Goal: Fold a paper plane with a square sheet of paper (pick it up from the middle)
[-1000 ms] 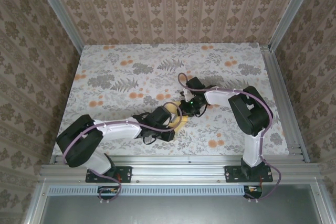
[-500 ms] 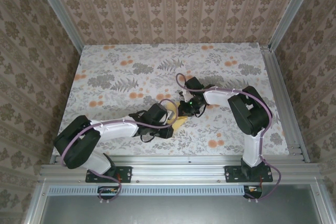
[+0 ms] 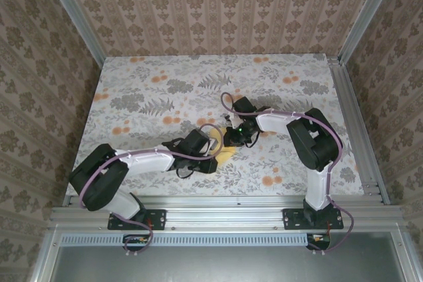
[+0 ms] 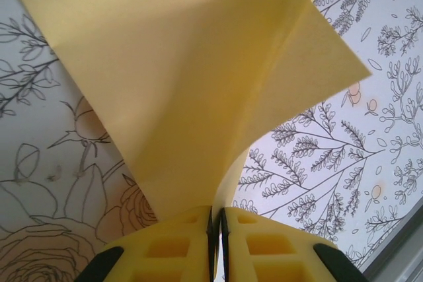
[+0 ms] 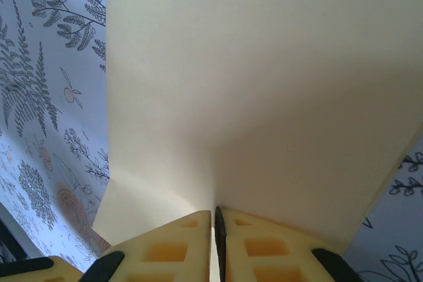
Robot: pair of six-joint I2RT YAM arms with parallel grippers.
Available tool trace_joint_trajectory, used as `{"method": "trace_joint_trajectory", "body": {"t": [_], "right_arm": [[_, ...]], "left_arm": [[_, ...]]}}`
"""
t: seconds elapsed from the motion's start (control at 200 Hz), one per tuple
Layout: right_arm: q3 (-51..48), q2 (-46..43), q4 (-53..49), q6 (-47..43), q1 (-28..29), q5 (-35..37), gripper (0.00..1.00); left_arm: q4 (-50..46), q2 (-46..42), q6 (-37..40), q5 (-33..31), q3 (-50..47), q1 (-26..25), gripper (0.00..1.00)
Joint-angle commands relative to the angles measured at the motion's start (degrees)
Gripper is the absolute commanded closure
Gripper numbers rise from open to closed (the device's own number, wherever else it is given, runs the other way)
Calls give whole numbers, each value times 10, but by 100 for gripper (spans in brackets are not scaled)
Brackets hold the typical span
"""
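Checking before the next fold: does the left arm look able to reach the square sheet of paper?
Apparently yes: the left tool is shut on the square sheet of paper, with nothing between them.

Curved, unmarked pale-yellow sheet of paper [image 4: 192, 77]

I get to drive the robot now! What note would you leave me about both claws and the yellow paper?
Left gripper: shut on the square sheet of paper.
Right gripper: shut on the same sheet.
Paper: held between both grippers over the flowered cloth, bent over so that two layers show.
Done: sheet picked up and held by both arms.
Left: the sharp creases and the pointed plane shape; no dart yet.
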Motion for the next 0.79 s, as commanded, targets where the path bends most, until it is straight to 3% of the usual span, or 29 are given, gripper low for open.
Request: {"method": "trace_joint_trajectory", "body": {"t": [0.0,0.79], "right_arm": [[4,23,-38,-12,7,14,85],[4,28,-53,-34,7,14,87]], "left_arm": [[4,7,-3,9,-5,9,86],[34,8,-21,29,-30,46,90]]}}
